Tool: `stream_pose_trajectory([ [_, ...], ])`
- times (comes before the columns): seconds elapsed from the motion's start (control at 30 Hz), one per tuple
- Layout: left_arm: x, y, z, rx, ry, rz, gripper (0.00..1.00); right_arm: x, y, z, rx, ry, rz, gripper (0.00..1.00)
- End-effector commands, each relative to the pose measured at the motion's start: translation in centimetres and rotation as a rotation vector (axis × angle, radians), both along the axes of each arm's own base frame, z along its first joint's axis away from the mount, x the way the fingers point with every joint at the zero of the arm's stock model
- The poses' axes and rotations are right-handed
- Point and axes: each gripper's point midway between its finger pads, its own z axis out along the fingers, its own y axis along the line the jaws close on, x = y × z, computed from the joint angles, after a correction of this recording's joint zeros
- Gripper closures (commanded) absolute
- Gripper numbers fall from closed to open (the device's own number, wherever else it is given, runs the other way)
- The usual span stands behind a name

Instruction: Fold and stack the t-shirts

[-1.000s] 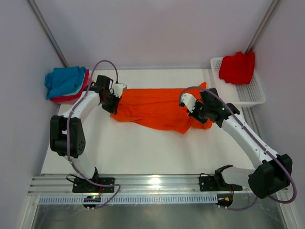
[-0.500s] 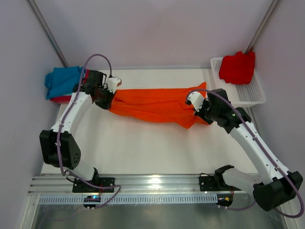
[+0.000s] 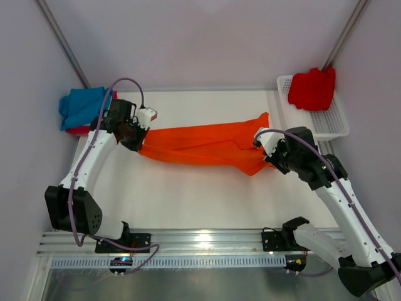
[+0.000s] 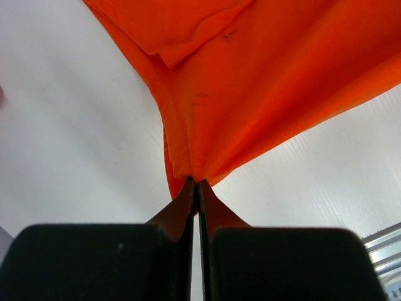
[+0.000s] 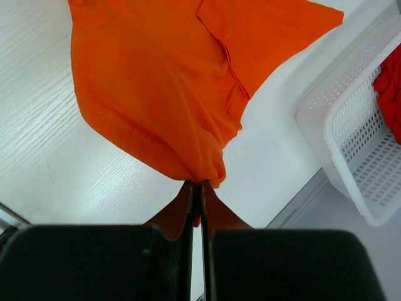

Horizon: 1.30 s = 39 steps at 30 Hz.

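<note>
A bright orange t-shirt [image 3: 200, 144] hangs stretched between my two grippers above the white table [image 3: 188, 194]. My left gripper [image 3: 139, 143] is shut on its left end; in the left wrist view [image 4: 198, 182] the cloth [image 4: 263, 88] fans out from the closed tips. My right gripper [image 3: 268, 157] is shut on its right end; in the right wrist view [image 5: 200, 183] the shirt [image 5: 156, 81] hangs bunched at the tips. A folded blue t-shirt [image 3: 81, 105] lies on a red one [image 3: 78, 130] at the far left. A red t-shirt [image 3: 312, 88] sits in the basket.
A white mesh basket [image 3: 329, 122] stands at the back right, also in the right wrist view [image 5: 351, 144]. Purple walls enclose the table. A metal rail [image 3: 200, 241] runs along the near edge.
Both grippers have moved apart and lifted, pulling the orange shirt taut into a narrower band. The left arm swung left, the right arm swung right and nearer.
</note>
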Motion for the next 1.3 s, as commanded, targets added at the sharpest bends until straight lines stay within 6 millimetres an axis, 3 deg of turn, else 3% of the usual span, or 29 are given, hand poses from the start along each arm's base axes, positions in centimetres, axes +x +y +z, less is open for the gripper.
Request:
stream_pose_trajectory([
  [0.0,-0.4,-0.1,0.9,-0.012,-0.024,-0.019,1.00,-0.6,0.0,0.8,0.017,-0.010,-0.007,0.97],
  [0.13,1.1,0.0,0.9,-0.001,-0.050,-0.009,1.00,0.6,0.0,0.2,-0.006,-0.005,-0.017,0.97],
  [0.33,4.6,-0.3,-0.2,0.002,-0.033,0.023,1.00,4.5,0.5,-2.0,-0.081,0.026,-0.025,0.97],
  [0.57,9.8,-0.1,-1.6,0.028,-0.064,0.090,1.00,11.0,2.5,-4.4,-0.118,0.028,-0.024,0.97],
  [0.7,12.0,0.4,-3.5,0.072,-0.041,0.107,1.00,14.8,3.2,-4.7,-0.133,0.014,-0.051,0.97],
  [0.77,13.0,0.5,-3.4,0.080,-0.050,0.114,1.00,16.3,3.2,-5.7,-0.141,0.033,-0.069,0.97],
  [1.0,14.9,1.2,-4.6,0.125,-0.046,0.128,1.00,19.9,2.6,-6.2,-0.139,0.039,-0.126,0.97],
  [1.27,15.3,2.6,-5.7,0.204,-0.035,0.140,1.00,21.3,1.2,-6.9,-0.161,0.056,-0.166,0.97],
])
